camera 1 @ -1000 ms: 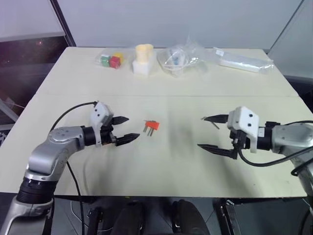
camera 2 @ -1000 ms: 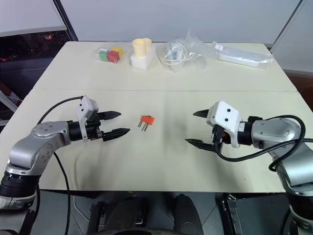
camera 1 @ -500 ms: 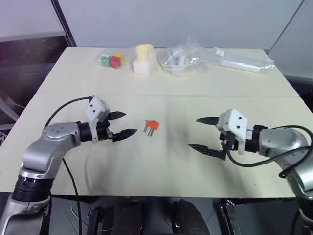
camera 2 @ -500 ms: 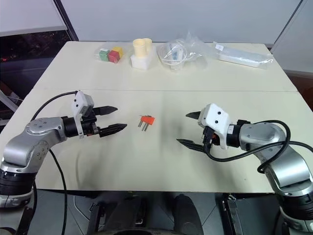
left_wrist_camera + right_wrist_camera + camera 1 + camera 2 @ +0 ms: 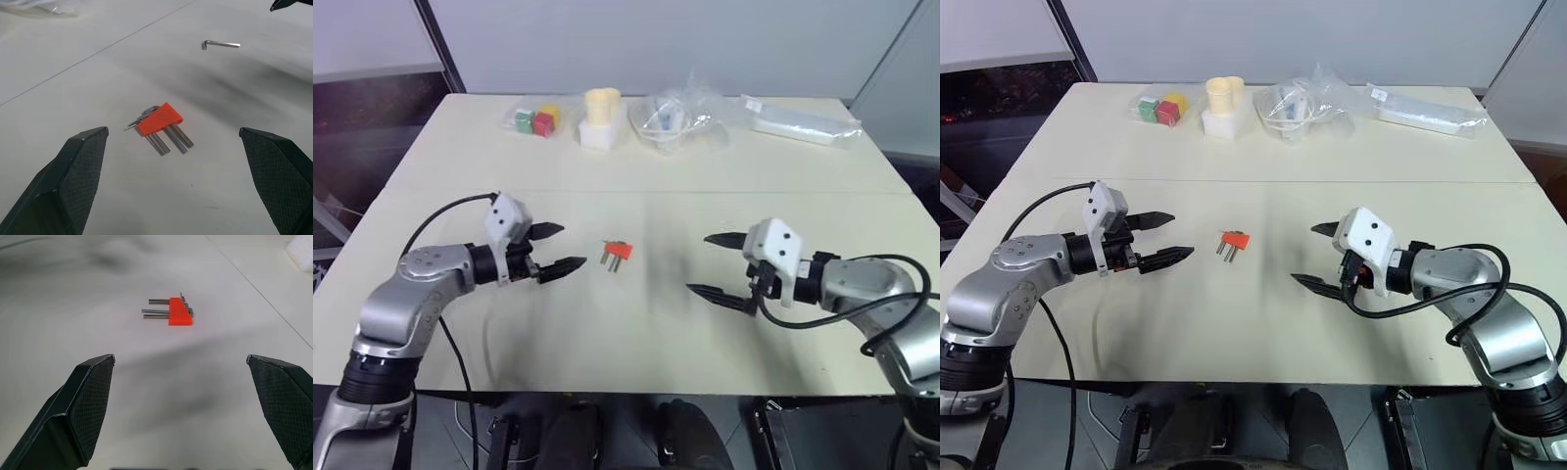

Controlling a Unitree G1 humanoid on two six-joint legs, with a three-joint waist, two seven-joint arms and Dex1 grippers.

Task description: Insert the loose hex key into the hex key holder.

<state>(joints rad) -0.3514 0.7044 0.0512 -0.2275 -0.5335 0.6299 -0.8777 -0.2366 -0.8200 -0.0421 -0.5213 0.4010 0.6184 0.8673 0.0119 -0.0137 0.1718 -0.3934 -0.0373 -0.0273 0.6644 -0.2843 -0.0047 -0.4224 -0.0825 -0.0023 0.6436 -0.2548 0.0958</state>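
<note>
The hex key holder [image 5: 618, 253], a small red-orange block with short metal keys sticking out, lies flat on the table's middle. My left gripper [image 5: 575, 246] hovers open just left of it, fingers pointing at it. My right gripper [image 5: 697, 262] hovers open to its right, farther off, also facing it. In the left wrist view the holder [image 5: 159, 120] sits between my fingers [image 5: 78, 176], and beyond it lies the loose hex key [image 5: 221, 44], a thin bent rod, near the right gripper's fingertip [image 5: 288, 4]. The right wrist view looks at the holder [image 5: 179, 312] from the other side.
Along the table's far edge stand a bag of red and green cubes [image 5: 536, 120], cream cups on a white block [image 5: 601, 117], a crumpled clear bag [image 5: 675, 116] and a long white packet [image 5: 803, 122]. The table's front edge [image 5: 626, 390] runs just below both arms.
My right gripper has edged left toward the holder and now covers the loose hex key in the head views. The left gripper has stayed about where it was, and both remain open.
</note>
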